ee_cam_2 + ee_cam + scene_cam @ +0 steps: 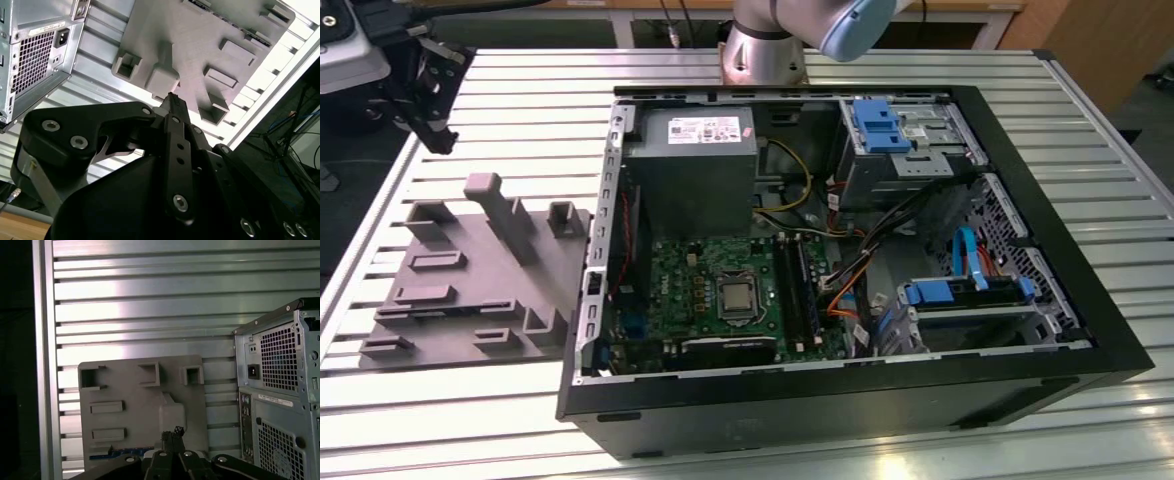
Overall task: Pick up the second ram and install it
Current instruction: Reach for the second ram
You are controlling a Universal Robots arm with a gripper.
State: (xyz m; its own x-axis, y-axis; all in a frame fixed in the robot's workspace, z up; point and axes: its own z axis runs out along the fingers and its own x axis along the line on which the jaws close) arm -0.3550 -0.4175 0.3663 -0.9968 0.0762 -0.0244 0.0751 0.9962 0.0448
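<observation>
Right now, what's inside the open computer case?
Inside the computer case: a grey power supply, a green motherboard with a silver chip, blue drive brackets and orange cables. Anything beneath the power supply and drive cages is covered.

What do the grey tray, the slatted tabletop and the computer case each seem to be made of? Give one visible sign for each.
Grey tray: probably plastic, matte, with moulded-looking posts and pockets.
Slatted tabletop: likely aluminium, brushed silvery sheen, reflections along the grooves.
Computer case: seemingly sheet metal, dull grey rear with punched vent holes; the black outer rim could be painted metal or plastic.
</observation>
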